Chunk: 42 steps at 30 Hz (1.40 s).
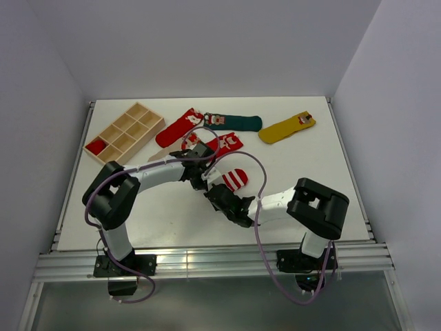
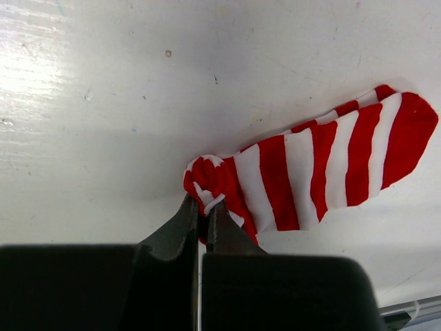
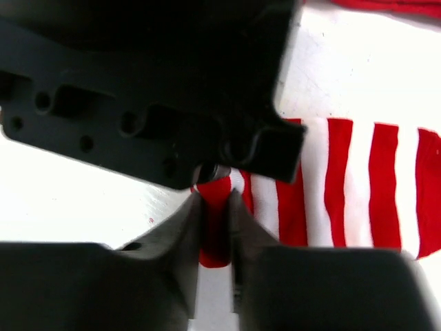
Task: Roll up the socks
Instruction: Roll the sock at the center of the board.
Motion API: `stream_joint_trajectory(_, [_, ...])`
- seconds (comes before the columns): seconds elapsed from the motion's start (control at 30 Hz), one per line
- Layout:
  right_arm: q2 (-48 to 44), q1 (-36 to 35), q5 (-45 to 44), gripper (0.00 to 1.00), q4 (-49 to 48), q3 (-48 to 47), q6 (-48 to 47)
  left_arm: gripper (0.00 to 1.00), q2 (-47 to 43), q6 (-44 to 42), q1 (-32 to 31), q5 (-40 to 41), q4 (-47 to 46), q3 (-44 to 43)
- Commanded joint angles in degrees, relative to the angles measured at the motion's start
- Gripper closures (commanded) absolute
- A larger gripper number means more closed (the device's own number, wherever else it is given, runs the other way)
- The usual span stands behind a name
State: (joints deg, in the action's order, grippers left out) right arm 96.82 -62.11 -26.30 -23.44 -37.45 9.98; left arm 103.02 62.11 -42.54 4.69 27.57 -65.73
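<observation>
From above, the red-and-white striped sock [image 1: 234, 178] is seen mid-table, with the other socks [image 1: 180, 126] beyond it. In the left wrist view, the left gripper [image 2: 202, 207] is pinched shut on the rolled end. In the right wrist view, the right gripper [image 3: 215, 207] is narrowly clamped on red fabric. The roll should be held tight and turned evenly. The white table [image 1: 310, 165] is scuffed and enclosed by pale walls.

This is a robot lab, not a home. The left arm [image 1: 145, 178] and the right arm [image 1: 275, 201] stand on a metal rail [image 1: 207, 261] at the edge of a white table [image 1: 310, 165]. Plain white walls [image 1: 207, 48] box the table in. Wires [image 1: 258, 227] loop off the arms. Small socks [image 1: 286, 129] and a wooden tray [image 1: 124, 132] lie on it.
</observation>
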Motion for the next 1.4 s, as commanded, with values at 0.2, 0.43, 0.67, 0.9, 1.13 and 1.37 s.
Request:
stream_joint_trajectory(0.2, [-2.41, 2.33, 9.50, 1.00, 8.49, 2.29, 4.69, 0.80, -4.93, 1.87, 1.50, -1.79, -3.75, 6.58])
stream_joint_trajectory(0.43, [-8.92, 9.71, 27.60, 1.00, 9.12, 4.58, 8.74, 0.33, -13.89, 7.14, 3.17, 0.75, -8.49, 12.82])
stream_joint_trajectory(0.67, [-7.87, 18.93, 44.22, 1.00, 6.31, 5.89, 13.66, 0.19, -24.08, 12.42, 3.35, 2.09, -19.21, 24.14])
stream_joint_trajectory(0.9, [-4.18, 25.80, 52.31, 1.00, 1.92, 9.14, 22.79, 0.22, -24.37, 15.50, 2.03, -1.87, -26.69, 29.09])
stream_joint_trajectory(1.13, [-2.42, 31.86, 57.76, 1.00, -5.38, 13.81, 28.43, 0.24, -18.65, 17.52, -1.92, -4.16, -31.61, 27.86])
stream_joint_trajectory(1.37, [0.65, 34.51, 60.84, 1.00, -9.51, 15.83, 31.59, 0.26, -11.80, 16.47, -3.42, -4.16, -31.62, 23.29])
